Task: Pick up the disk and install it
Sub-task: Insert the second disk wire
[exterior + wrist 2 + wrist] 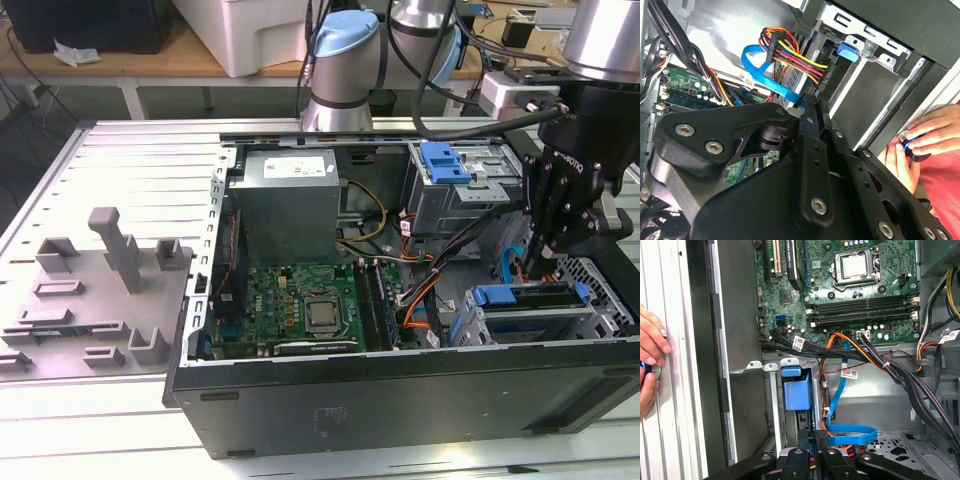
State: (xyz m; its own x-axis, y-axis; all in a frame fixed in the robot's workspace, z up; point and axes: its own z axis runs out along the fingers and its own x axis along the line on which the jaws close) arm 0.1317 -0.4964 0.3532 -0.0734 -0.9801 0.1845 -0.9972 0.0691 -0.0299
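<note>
Down inside the computer case (400, 390), my pincer (545, 262) hangs near the drive bay (525, 312); its tips are nearly closed, but I cannot tell whether they are on anything.

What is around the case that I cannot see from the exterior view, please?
Observer: In the first wrist view, a person's hand rests on the slatted table beside the case.
Operator: Thank you. What lies at the gripper?
Observer: In the first wrist view, a flat blue cable loops just beyond the gripper.
Operator: And the blue latch?
Observer: In that view the blue latch sits on the metal bay, straight ahead of the gripper.
</note>
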